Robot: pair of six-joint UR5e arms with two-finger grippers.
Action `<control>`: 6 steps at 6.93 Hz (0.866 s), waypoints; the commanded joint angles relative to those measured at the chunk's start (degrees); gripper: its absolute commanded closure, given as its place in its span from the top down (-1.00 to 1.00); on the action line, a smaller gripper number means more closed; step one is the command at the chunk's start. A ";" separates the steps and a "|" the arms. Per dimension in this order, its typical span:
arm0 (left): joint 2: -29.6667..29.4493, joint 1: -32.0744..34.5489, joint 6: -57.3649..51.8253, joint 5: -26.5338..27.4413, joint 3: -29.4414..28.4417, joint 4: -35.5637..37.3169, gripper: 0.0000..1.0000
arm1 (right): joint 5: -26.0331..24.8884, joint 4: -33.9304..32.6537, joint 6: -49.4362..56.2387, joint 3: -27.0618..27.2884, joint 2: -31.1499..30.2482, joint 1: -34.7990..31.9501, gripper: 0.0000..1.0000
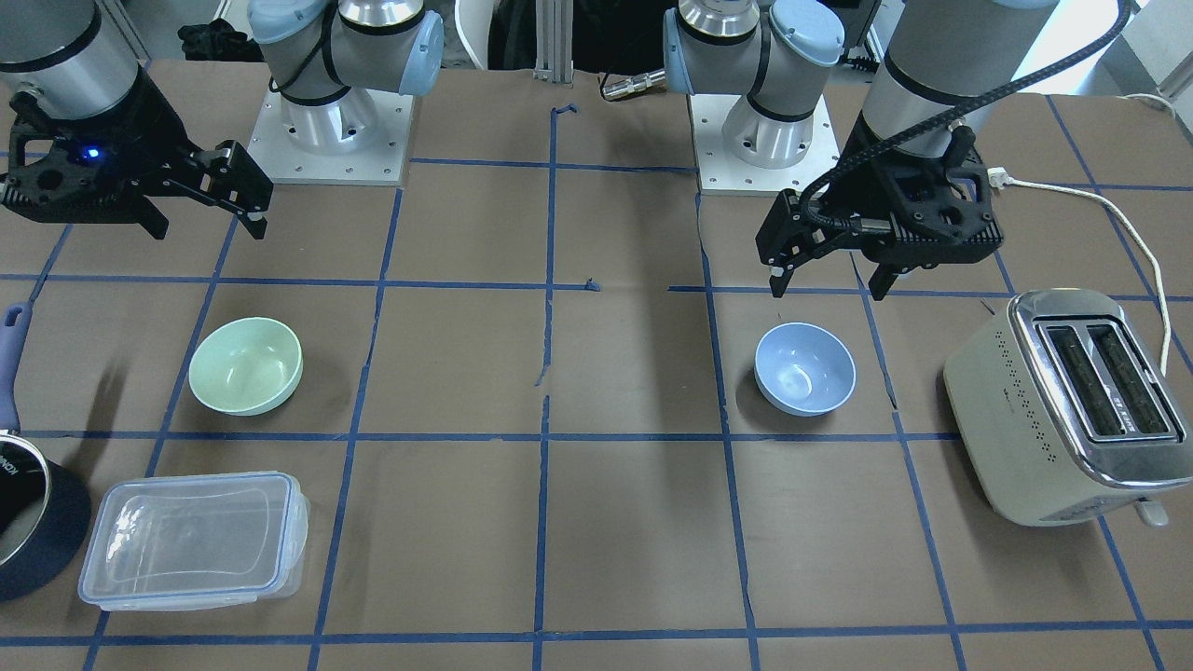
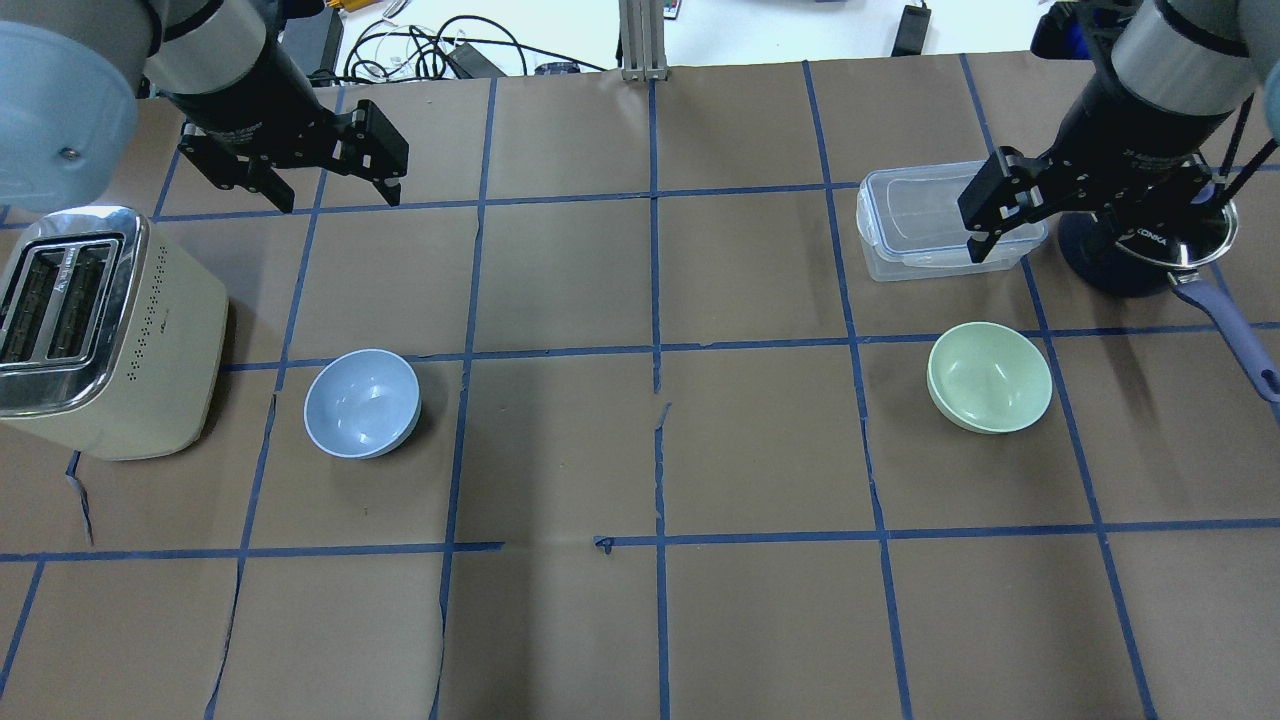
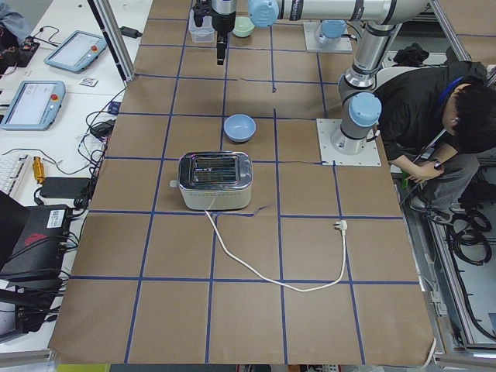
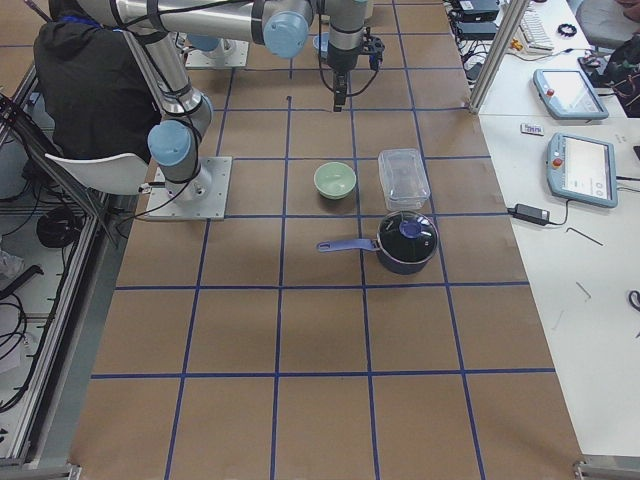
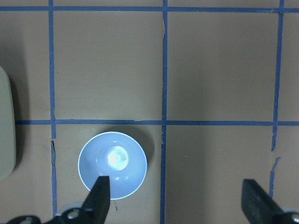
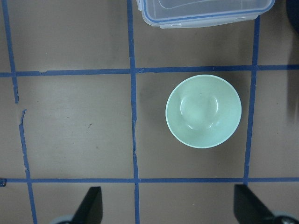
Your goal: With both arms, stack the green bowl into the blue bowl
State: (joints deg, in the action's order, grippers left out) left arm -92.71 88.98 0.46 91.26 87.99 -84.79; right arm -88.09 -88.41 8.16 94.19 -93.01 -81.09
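The left arm reaches out over its half of the table [image 1: 634, 522] with the left gripper [image 1: 828, 280] held in the air, fingers pointing straight down. Its jaws are spread wide and hold nothing. In its wrist camera the blue bowl [image 1: 804, 368] lies below and off to one side, partly behind one fingertip, not between the two.

The right arm is posed the same way on the other half. The right gripper [image 1: 210, 228] hangs above the table, fingers down, jaws wide apart and empty. Its wrist camera shows the green bowl [image 1: 246, 365] below, off-centre between the two fingertips and clear of both.

Both bowls sit upright on the brown paper, open side up, well apart from each other. Being round, neither has a long axis. The blue bowl stands near a toaster [image 1: 1062, 401]. The green bowl stands near a clear lidded box [image 1: 191, 540], which lies farther from the robot, with a dark pot [image 1: 28, 522] beside the box.
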 commanded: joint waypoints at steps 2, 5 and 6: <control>-0.63 -0.04 1.48 -0.12 -0.01 1.47 1.00 | -0.41 -0.71 -4.20 -0.23 -0.42 -2.94 1.00; -0.27 -0.04 1.48 -0.04 -0.02 1.47 1.00 | -0.41 -0.36 -4.38 0.03 -2.17 -3.11 1.00; -0.62 0.14 1.74 -0.12 -0.02 1.38 1.00 | -0.33 -0.19 -4.55 0.29 -2.44 -3.11 1.00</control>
State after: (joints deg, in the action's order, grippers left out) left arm -93.01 88.99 2.00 91.18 87.98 -83.35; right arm -88.43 -88.81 3.78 94.22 -95.02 -84.17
